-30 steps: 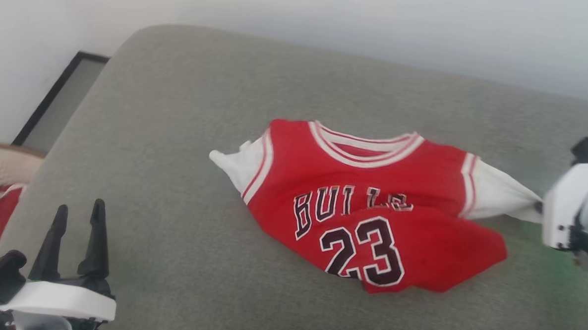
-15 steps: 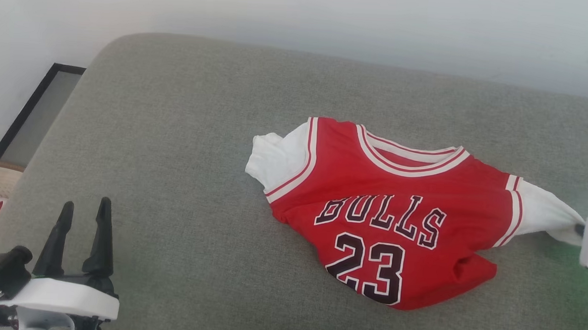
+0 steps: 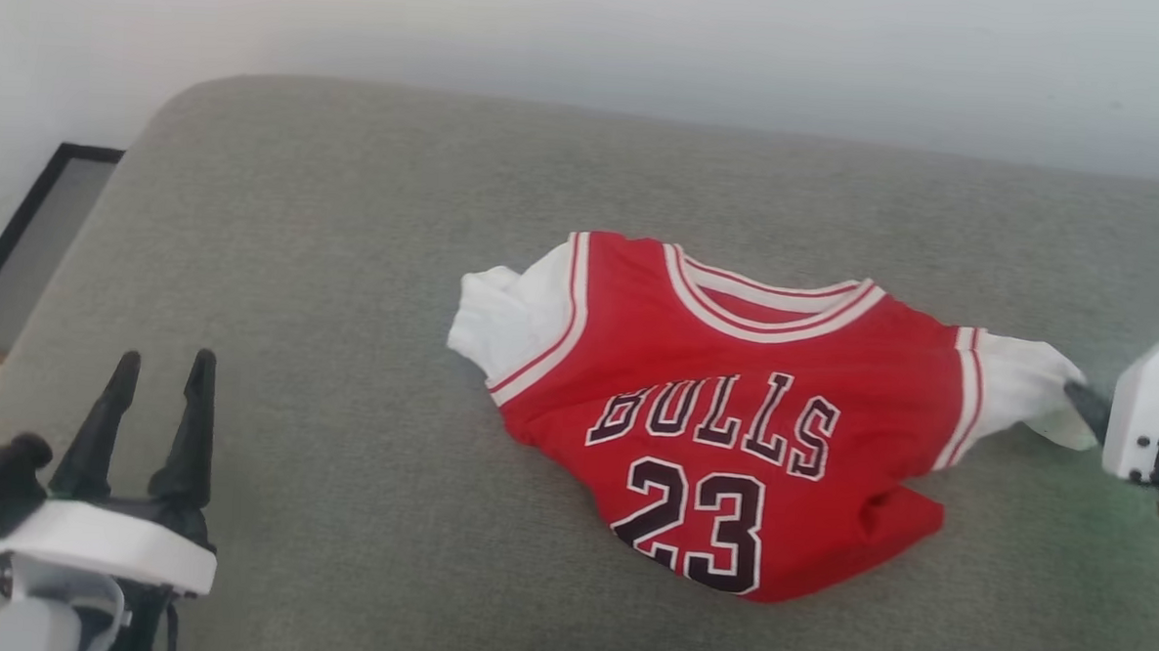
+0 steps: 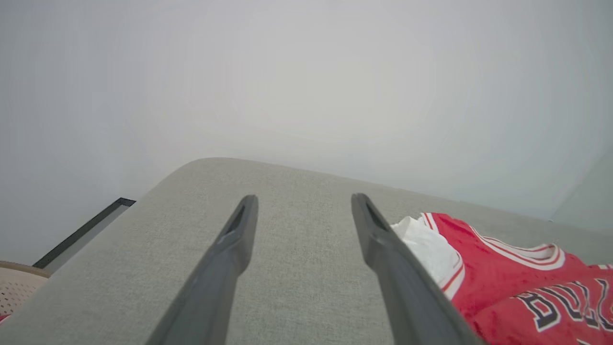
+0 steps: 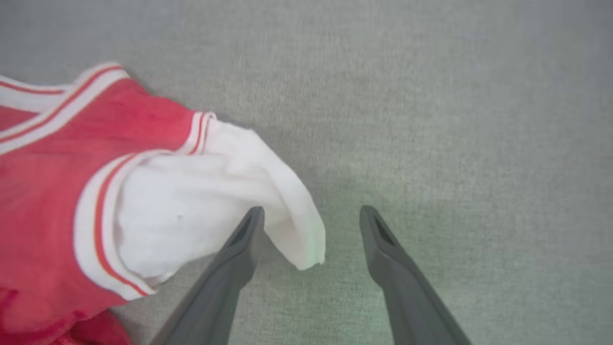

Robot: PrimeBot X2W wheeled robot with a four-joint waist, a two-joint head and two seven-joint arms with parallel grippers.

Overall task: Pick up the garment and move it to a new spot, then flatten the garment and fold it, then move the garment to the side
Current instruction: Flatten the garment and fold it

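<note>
Garment (image 3: pixel 733 391) lies rumpled on grey cushion (image 3: pixel 348 257). Right pincer (image 5: pixel 311 211) spread, white sleeve (image 5: pixel 201 211) tip between fingers. Left pincer (image 3: pixel 166 354) spread, empty.

Right gripper (image 5: pixel 310 213), earlier pinching the garment (image 3: pixel 733 401) by its white sleeve (image 5: pixel 206 206) at 3 o'clock, now fingers parted; sleeve slack, lettering unfolded.

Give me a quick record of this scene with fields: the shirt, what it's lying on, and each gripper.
garment: red BULLS 23 jersey, print up, rumpled, lower hem bunched
surface: grey cushion
left gripper: open, holding nothing, apart from the jersey
right gripper: open, tip of the white sleeve lying loose between its spread fingers, not clamped
flattening: not yet done
fold: not yet done
</note>
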